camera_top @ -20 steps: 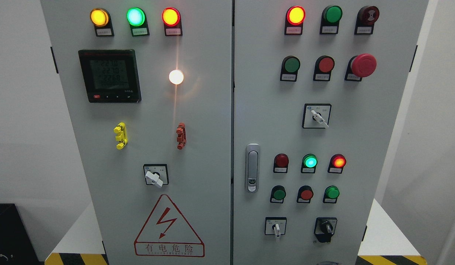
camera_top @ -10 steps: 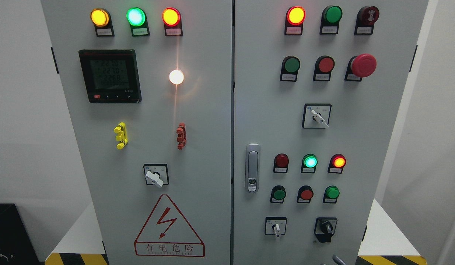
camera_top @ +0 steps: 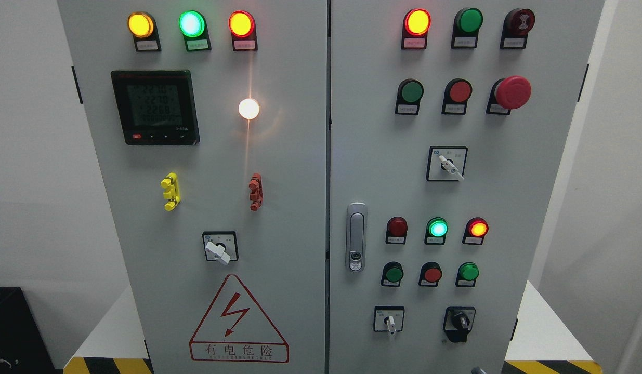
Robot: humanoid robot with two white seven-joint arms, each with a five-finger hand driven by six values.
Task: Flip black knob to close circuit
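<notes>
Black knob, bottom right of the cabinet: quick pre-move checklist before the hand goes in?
1. Black knob in view, unobstructed: ok.
2. Knob position, open or closed: cannot tell; labels unreadable.
3. Hand near knob: not ok; only a small grey tip shows at the bottom edge, whose it is unclear.
4. Neighbouring white selector apart from the knob: ok.
5. Emergency stop far above, out of the path: ok.

Red emergency button (camera_top: 513, 92), warning triangle (camera_top: 238, 319)
</notes>
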